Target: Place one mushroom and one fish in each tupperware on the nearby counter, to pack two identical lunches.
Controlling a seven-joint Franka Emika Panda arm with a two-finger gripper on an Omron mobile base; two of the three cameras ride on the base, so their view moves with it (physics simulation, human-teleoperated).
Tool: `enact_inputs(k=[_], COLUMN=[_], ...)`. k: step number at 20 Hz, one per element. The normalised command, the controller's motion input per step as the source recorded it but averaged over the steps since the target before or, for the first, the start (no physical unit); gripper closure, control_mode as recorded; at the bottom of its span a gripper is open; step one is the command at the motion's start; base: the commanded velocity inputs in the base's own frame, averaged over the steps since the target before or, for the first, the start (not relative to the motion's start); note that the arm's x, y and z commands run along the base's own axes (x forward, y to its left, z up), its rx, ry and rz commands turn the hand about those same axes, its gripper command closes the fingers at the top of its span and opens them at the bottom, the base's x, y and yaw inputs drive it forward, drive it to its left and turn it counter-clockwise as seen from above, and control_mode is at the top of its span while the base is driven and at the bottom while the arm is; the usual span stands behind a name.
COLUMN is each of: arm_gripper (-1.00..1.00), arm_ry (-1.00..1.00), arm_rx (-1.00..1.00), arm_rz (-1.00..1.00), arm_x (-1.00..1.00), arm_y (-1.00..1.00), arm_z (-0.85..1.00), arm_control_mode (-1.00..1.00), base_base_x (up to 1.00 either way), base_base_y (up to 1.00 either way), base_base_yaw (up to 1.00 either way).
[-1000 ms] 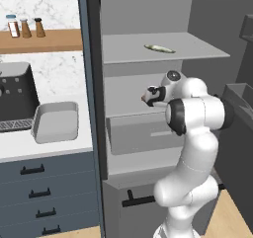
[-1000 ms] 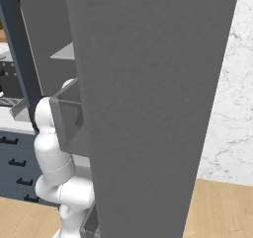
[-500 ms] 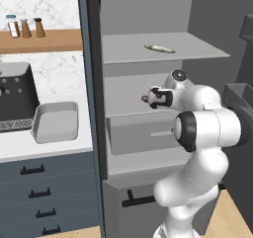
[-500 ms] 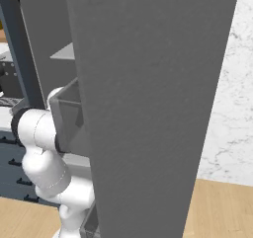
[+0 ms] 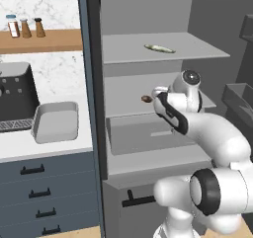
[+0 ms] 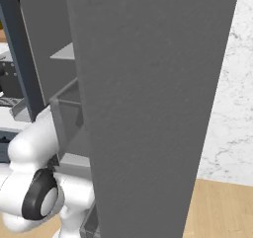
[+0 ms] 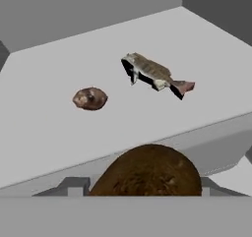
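Fish (image 7: 156,76) lies on the middle fridge shelf (image 7: 59,128), its long axis running diagonally across the hand view: head toward the upper left, reddish tail toward the lower right. A small brown mushroom (image 7: 90,98) rests on the same shelf to the left of the fish, well apart from it, rounded with no clear long axis. A second, larger brown mushroom (image 7: 147,172) sits at the bottom centre of the hand view, between the finger tips (image 7: 74,187), whose dark ends show at either side of it; its lower half is cut off, and contact between pads and mushroom cannot be confirmed, so it cannot be told whether the gripper (image 7: 140,189) grips it or merely stands around it. In the left base view the gripper (image 5: 154,96) reaches into the open fridge at middle-shelf height, with a small brown mushroom (image 5: 146,99) lying on the shelf beyond its tip; the jaws are too small there to judge. That view also shows a second fish (image 5: 159,48) on the upper shelf (image 5: 197,47), lying lengthwise left to right, and a grey tupperware (image 5: 55,122) on the counter (image 5: 29,150) to the left of the fridge, beside a dark appliance (image 5: 15,98). Three small bottles (image 5: 24,27) stand on the wooden wall shelf (image 5: 44,40). The right base view is largely blocked by the grey fridge door (image 6: 148,108), with the arm's white body at lower left and the shelf contents hidden.
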Motion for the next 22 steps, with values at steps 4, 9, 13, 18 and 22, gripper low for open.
enact_inputs(k=[4, 9, 13, 18, 22], arm_gripper=[1.0, 1.0, 1.0, 1.0, 1.0], arm_ry=[0.0, -0.03, -0.01, 0.0, 0.0], arm_rx=[0.0, -0.02, -0.02, -0.03, 0.0], arm_rz=[0.0, 0.01, 0.04, 0.09, 0.0], arm_x=[-1.0, -1.0, -1.0, -1.0, 0.0], arm_y=[0.06, 0.07, 0.07, 0.17, 0.0], arm_z=[0.47, 0.34, 0.22, 0.24, 0.0], arm_control_mode=[-1.0, -1.0, -1.0, -1.0, 1.0], base_base_x=[0.0, 0.0, 0.0, 0.0, -1.0], base_base_y=[0.0, 0.0, 0.0, 0.0, 0.43], base_base_yaw=[0.0, 0.0, 0.0, 0.0, 0.14])
